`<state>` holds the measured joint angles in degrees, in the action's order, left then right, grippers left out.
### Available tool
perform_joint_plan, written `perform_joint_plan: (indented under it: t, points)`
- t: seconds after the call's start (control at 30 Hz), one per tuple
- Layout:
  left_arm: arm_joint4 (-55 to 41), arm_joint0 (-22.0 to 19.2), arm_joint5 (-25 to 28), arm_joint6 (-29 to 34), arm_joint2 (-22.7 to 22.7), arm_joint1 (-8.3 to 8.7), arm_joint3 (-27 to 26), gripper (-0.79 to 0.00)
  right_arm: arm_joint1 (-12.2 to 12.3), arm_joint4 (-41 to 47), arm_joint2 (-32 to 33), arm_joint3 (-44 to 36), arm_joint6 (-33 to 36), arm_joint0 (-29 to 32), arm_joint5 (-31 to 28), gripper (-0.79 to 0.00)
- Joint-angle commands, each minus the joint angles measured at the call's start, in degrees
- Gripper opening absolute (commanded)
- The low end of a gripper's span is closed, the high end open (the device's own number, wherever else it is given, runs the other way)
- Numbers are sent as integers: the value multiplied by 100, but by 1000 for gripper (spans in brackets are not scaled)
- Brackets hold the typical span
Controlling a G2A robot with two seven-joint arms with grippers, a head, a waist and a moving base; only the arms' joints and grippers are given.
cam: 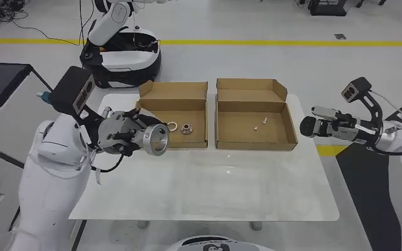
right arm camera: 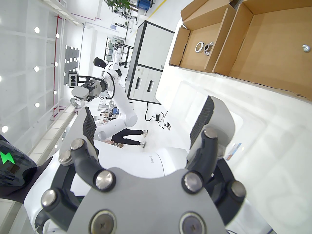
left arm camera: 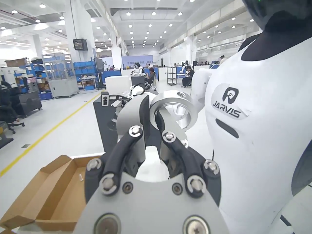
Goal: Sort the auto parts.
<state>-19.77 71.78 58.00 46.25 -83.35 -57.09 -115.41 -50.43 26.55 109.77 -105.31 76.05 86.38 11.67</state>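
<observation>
Evidently bound for the cardboard box [cam: 197,121] of ring-like parts just beyond it, the left claw [left arm camera: 154,118] pinches a metal ring [left arm camera: 168,98], while the right claw [right arm camera: 148,113] hangs spread.

We see a white worktop [cam: 207,194], and behind it another robot [cam: 122,56] parked near a yellow floor line [cam: 264,42]. Beside the worktop stands a grey cabinet [right arm camera: 151,49]; farther off are a potted plant [right arm camera: 118,1] and shelves of blue bins [left arm camera: 84,70].
</observation>
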Motion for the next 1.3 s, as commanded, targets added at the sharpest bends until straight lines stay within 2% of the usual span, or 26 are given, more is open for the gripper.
perform_joint_plan:
  t: [0.0,0.17,0.37,0.57,0.7,0.93,1.13,1.27]
  points:
    - [-307,-37,0,3,-32,-19,-15,-785,0,0,0,0,0,0,0,0]
    - [-1158,-42,0,3,-145,-114,17,-785,0,0,0,0,0,0,0,0]
    - [-2005,-10,0,4,-282,-311,81,-785,0,0,0,0,0,0,0,0]
    - [-2226,12,0,4,-369,-493,125,-785,0,0,0,0,0,0,0,0]
    - [-1890,79,0,5,-420,-552,226,-785,0,0,0,0,0,0,0,0]
    - [-593,255,0,4,-423,-427,236,-785,0,0,0,0,0,0,0,0]
    - [-220,319,0,4,-332,-247,200,-785,0,0,0,0,0,0,0,0]
    - [-379,336,0,3,-318,-170,139,-785,0,0,0,0,0,0,0,0]
